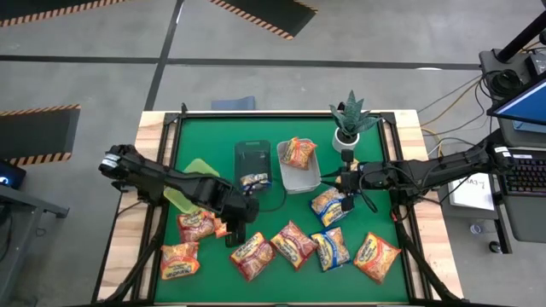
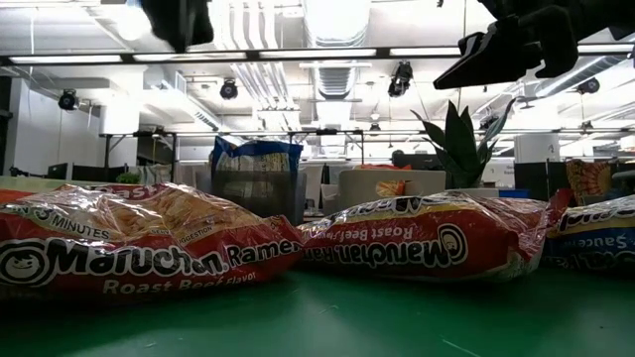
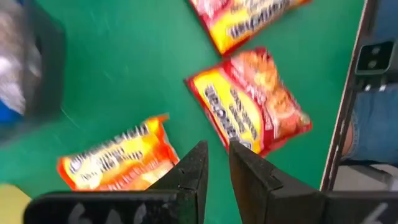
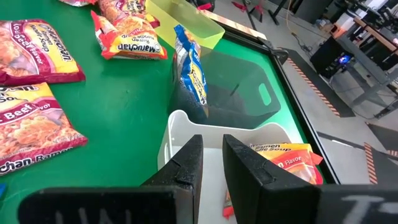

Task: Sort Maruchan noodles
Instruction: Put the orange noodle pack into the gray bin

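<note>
Several Maruchan noodle packets lie flat on the green table: red ones (image 1: 196,224) (image 1: 252,254) (image 1: 293,243), blue ones (image 1: 330,247) (image 1: 328,205) and orange ones (image 1: 375,256). A blue packet (image 4: 193,74) stands in the dark bin (image 1: 253,162), leaning on its wall. An orange packet (image 4: 286,162) lies in the white bin (image 1: 300,177). My left gripper (image 1: 240,220) hangs shut and empty above the table, over an orange packet (image 3: 118,162) and beside a red one (image 3: 249,106). My right gripper (image 1: 345,184) waits shut and empty by the white bin's right side.
A yellow-green bin (image 1: 194,173) sits left of the dark bin, partly under my left arm. A potted plant (image 1: 351,119) stands at the far right of the table. Black rails (image 1: 166,162) edge the green mat. Bare green surface lies left of the dark bin (image 3: 124,74).
</note>
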Available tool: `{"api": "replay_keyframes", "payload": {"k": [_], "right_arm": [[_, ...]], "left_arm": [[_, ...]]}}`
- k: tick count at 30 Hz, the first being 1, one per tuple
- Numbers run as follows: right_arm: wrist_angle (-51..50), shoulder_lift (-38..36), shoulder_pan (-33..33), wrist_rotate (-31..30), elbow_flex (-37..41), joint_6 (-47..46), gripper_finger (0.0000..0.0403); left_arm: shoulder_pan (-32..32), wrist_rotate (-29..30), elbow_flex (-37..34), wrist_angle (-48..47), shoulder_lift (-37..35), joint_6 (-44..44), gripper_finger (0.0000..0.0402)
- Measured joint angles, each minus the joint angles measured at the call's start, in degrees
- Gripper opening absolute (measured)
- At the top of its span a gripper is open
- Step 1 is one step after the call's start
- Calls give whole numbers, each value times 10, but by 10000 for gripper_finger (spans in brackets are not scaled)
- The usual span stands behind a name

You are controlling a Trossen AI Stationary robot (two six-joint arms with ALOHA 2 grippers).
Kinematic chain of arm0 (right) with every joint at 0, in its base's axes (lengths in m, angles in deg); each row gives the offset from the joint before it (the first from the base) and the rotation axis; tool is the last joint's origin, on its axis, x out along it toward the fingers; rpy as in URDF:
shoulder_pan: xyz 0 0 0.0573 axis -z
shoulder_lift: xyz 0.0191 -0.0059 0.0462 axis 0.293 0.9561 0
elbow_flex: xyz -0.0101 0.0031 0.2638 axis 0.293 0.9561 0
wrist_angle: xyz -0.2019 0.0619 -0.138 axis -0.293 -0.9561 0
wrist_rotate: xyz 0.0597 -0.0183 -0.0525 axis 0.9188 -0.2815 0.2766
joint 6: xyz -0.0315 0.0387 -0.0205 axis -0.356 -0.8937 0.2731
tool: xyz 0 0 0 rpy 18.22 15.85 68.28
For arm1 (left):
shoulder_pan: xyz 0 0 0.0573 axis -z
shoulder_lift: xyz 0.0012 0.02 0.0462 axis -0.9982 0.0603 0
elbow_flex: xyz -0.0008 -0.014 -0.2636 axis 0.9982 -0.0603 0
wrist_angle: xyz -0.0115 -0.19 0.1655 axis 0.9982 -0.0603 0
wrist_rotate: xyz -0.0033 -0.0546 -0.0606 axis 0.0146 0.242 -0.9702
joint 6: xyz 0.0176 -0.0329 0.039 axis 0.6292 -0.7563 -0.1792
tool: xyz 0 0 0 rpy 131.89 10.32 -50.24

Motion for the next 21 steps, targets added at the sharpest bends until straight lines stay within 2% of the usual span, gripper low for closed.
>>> {"api": "replay_keyframes", "payload": {"k": [5,13,21], "right_arm": [[0,0,0,0,0,0,52],[0,0,0,0,0,0,52],[0,0,0,0,0,0,52]], "left_arm": [[32,9,-49,-1,0,-52,87],[89,90,-143,32,1,-119,173],[103,131,-194,51,1,-182,180]]}}
